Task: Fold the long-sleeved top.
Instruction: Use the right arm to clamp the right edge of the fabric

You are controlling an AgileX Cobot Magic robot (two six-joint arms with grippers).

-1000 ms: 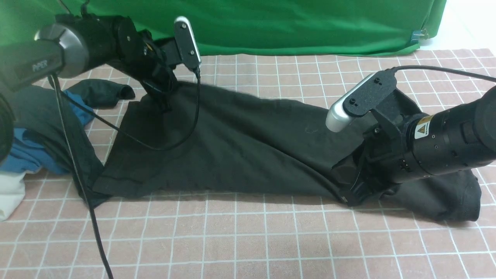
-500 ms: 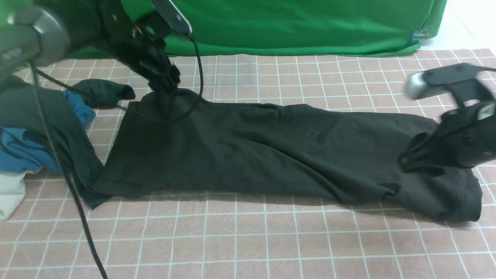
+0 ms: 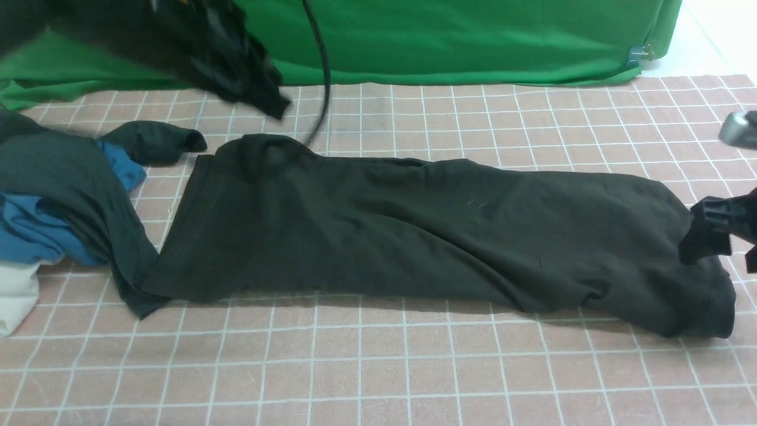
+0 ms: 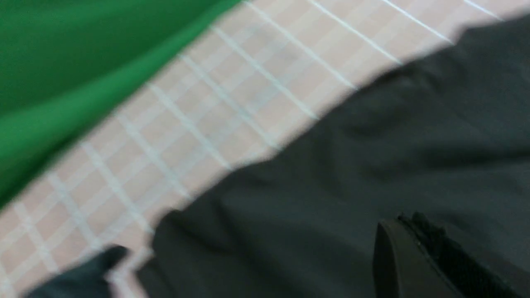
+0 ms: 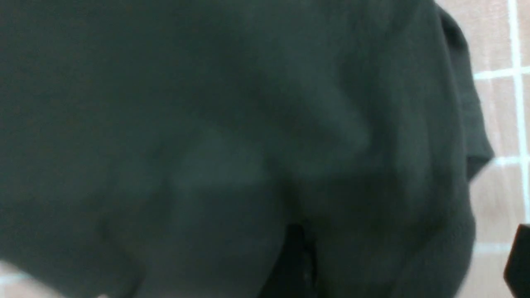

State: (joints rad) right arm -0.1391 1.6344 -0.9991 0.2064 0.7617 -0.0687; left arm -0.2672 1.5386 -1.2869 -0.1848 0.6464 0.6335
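You see a plain black top [image 3: 414,231] on a dusty-pink cloth [image 3: 378,367] ruled with a white grid. Behind it hangs a bright green backdrop [image 3: 473,35]. To your left, a charcoal garment [image 3: 65,171] lies over blue cloth [image 3: 35,234] and a white piece [image 3: 15,299].

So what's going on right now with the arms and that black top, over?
Left gripper shut, empty, above the top. Right gripper open, at its edge. Top flat, a long strip. Clothes pile touches its left end.

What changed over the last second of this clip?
Both hands let go of the long-sleeved top and pulled away: the left hand up and back, the right hand out to the right edge. The top flattened into a long band; the clothes pile stayed put.
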